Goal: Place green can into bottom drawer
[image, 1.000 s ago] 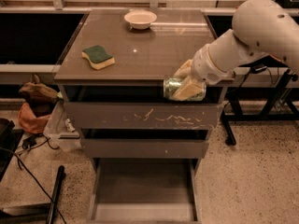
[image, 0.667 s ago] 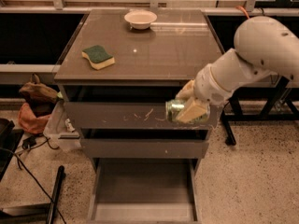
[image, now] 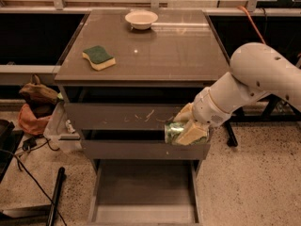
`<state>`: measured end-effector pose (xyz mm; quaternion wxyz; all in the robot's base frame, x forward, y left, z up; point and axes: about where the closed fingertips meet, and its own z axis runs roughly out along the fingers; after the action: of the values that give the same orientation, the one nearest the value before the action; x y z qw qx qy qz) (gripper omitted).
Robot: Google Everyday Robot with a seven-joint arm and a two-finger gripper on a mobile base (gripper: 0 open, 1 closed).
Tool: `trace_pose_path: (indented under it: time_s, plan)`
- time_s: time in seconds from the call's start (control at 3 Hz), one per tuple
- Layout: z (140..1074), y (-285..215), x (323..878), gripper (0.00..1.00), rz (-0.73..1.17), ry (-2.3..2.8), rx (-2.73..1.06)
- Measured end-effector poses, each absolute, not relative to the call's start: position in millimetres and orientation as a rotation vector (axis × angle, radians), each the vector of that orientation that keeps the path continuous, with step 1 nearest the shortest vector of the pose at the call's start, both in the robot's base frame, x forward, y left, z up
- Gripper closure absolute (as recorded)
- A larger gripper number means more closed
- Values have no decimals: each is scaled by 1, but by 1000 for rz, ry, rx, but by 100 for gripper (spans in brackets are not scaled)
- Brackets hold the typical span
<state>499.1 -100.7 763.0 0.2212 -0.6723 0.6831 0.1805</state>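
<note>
Camera view (the only view)

- Gripper (image: 186,127): at the front right corner of the bench (image: 188,65), below the edge of the top. It sits level with the gap between the scratched drawer front (image: 117,117) and the middle drawer front (image: 136,149).
- The white arm (image: 256,79) comes in from the right, above and behind the fingers.
- Fingers (image: 192,134): cream-coloured, clenched on the green can (image: 173,132), one above it and one below and in front.
- Green can: lies on its side, roughly level, with its free end sticking out to the left of the fingers. It is held in the air in front of the drawer fronts. Whether it touches them, cannot tell.
- Bottom drawer (image: 141,194): pulled out, below the fingers and slightly to their left, well apart from the can. Its flat floor faces up.
- Scratched drawer front: runs left from the upper finger, with white marks nearest the fingers.
- Middle drawer front: just below and left of the fingers. Its right end passes behind the lower finger.
- Green-and-yellow sponge (image: 98,57): on the bench top, up and well to the left of the fingers.
- White bowl (image: 141,19): on the bench top, far above the fingers, near the back edge.
- Brown bag (image: 34,98): on the floor far left of the fingers, beside the bench.
- Black cable (image: 21,166): on the floor, low and far to the left of the fingers.
</note>
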Motion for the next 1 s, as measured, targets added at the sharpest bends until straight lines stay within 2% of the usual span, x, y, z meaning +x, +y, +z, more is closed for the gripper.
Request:
trace_pose_path:
  time_s: [0.33,0.67,1.0]
  plan:
    - [734,-75,500,100,580,1847,-1820]
    - [673,-25,494,100,711,1746,-1766]
    - [633,15,517,100,728,1677,-1632]
